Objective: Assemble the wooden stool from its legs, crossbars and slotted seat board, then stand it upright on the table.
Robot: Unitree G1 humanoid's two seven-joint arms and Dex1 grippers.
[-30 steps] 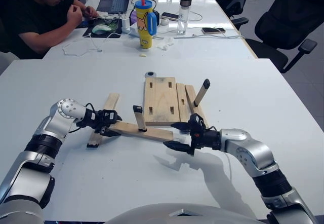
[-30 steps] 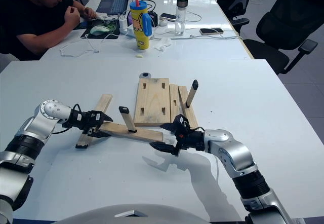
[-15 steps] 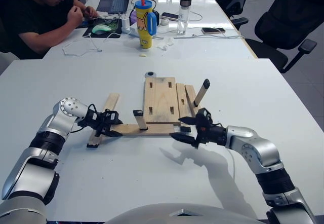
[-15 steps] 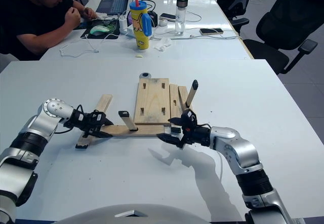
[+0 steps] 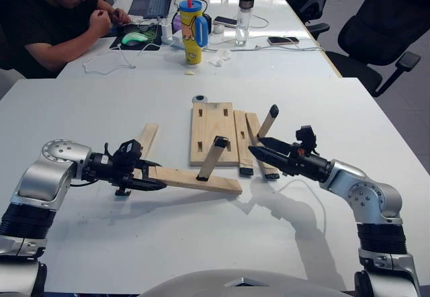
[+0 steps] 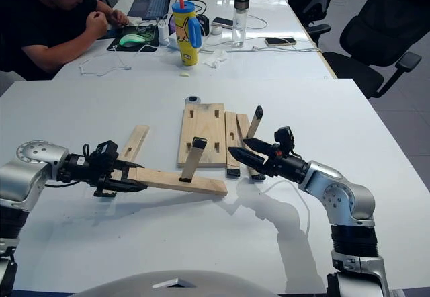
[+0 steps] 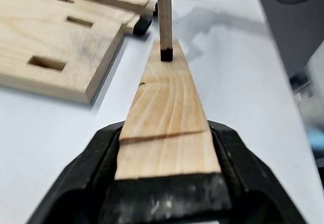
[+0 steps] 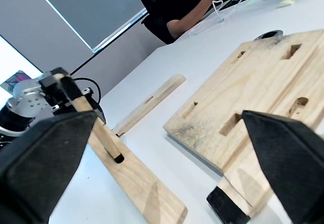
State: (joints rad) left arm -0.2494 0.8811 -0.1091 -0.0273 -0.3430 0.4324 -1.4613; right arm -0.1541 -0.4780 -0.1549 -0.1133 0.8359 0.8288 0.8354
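Just in front of the seat board (image 5: 213, 132), the left gripper (image 5: 149, 175) pinches one end of a crossbar (image 5: 201, 181) carrying a tilted leg (image 5: 211, 157). The wood looks stiff and light. The leg's joint may be loose, so grip beside it. At the seat board's right edge, the right gripper (image 5: 255, 150) hovers with jaws spread.

I can pass over the tabletop (image 5: 201, 236) on the near side of the plank (image 5: 188, 178). Its tilted leg (image 5: 211, 158) and the seat board (image 5: 213, 123) stand close beside my right tool (image 5: 255, 151).
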